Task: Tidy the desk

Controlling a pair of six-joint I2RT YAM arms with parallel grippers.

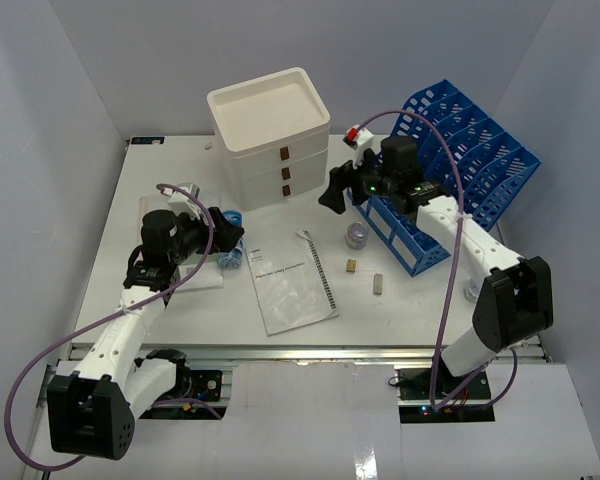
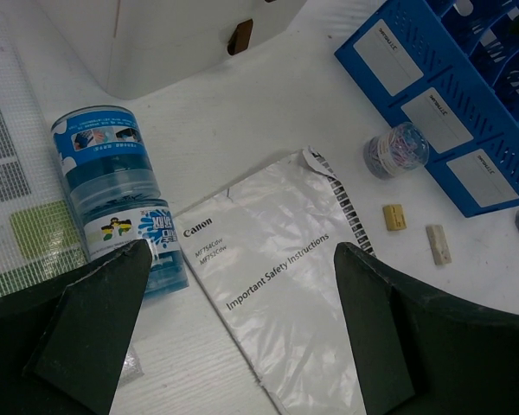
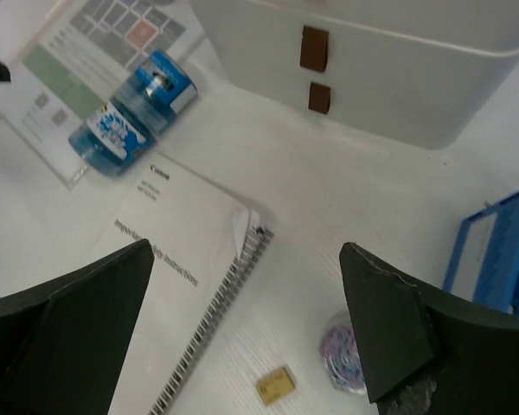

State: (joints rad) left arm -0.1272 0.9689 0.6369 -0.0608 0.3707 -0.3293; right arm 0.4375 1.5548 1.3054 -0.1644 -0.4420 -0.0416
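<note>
— What did the counter (image 1: 220, 315) look like from where you stood?
— Broad and white, running from wall to wall, with a metal rail along its near edge where both arms were bolted. A white drawer box (image 1: 270, 135) sat at the middle of the far edge, and a blue file rack (image 1: 470, 180) sat in the far right corner.
— And the tools?
— The left tool (image 2: 242, 249) was spread wide with nothing between its fingers. It hung over the left half, by two blue tubs (image 2: 112, 190) lying end to end just beside a plastic-sleeved sheet (image 2: 17, 199). The right tool (image 3: 246, 251) was spread and empty too, in the air before the drawer box.
— Anything in the middle?
— A spiral-bound Canon booklet (image 1: 292, 282), toward the near edge. To its right there was a small jar (image 1: 356, 236) of coloured clips near the rack, then a yellow block (image 1: 351, 265) and a beige block (image 1: 378, 284), set apart.
</note>
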